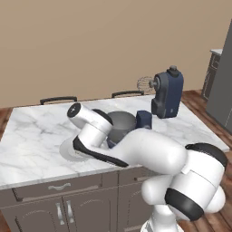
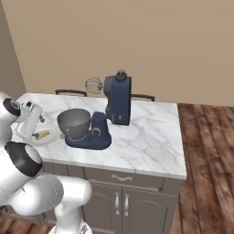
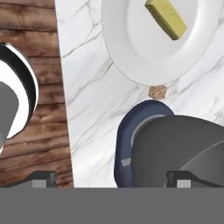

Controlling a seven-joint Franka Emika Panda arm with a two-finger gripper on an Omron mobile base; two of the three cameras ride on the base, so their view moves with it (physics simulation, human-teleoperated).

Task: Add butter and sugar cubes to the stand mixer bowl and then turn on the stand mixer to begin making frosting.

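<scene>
The yellow butter [image 3: 166,17] lies on the flat white plate [image 3: 131,52]; it also shows as a small stick [image 2: 43,134] on that plate [image 2: 45,140]. The tiny tan sugar cube [image 3: 157,92] rests on the marble between the plate's rim and the mixer's base, seen again as the cube [image 2: 62,135]. The grey stand mixer bowl [image 2: 73,122] sits on the base of the navy stand mixer [image 2: 118,100], whose head is tilted up with the whisk [image 2: 93,84] out. My gripper [image 3: 111,179] hangs open above the bowl's edge and the sugar cube, holding nothing.
The marble island's front edge [image 3: 64,113] drops to wooden floor [image 3: 30,57] beside the plate. Two dark chair backs [image 1: 58,99] stand behind the island. A tall grey cabinet [image 1: 223,86] rises at the far right. My own arm [image 1: 136,149] covers much of the plate [image 1: 67,153].
</scene>
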